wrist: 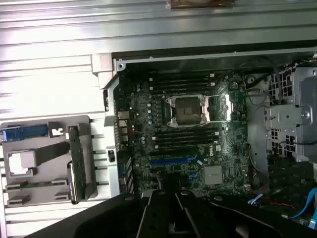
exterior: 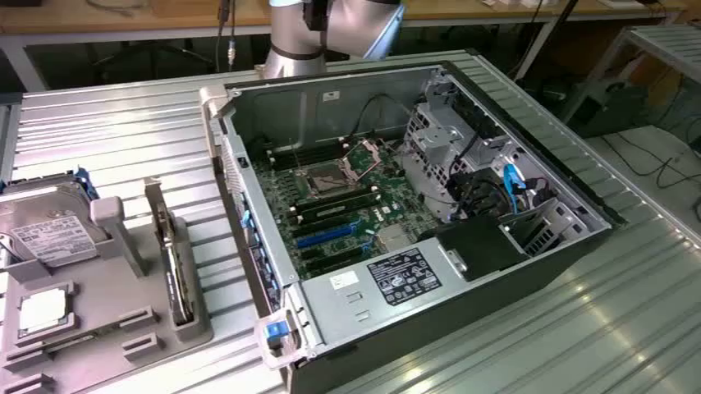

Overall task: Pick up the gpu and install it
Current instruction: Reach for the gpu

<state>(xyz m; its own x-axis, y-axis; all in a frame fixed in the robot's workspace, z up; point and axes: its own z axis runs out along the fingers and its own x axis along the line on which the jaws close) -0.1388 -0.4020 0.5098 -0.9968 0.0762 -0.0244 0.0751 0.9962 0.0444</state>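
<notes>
gpu (exterior: 172,263) stands on edge in grey holder tray (exterior: 104,332), beside open computer case (exterior: 515,279). Long axis runs near-to-far in exterior view, silver bracket at far end. Gripper (wrist: 172,198) jaws closed together, empty, above case.

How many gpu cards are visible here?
1: the gpu stands on edge in the grey holder, at the exterior view's left of the open computer case. Another may be hidden inside.

The gpu (exterior: 176,275) (wrist: 74,166), a thin green card with a silver bracket at one end, is held upright on its edge in a grey holder (exterior: 98,327), beside the open case (exterior: 318,103).
</notes>
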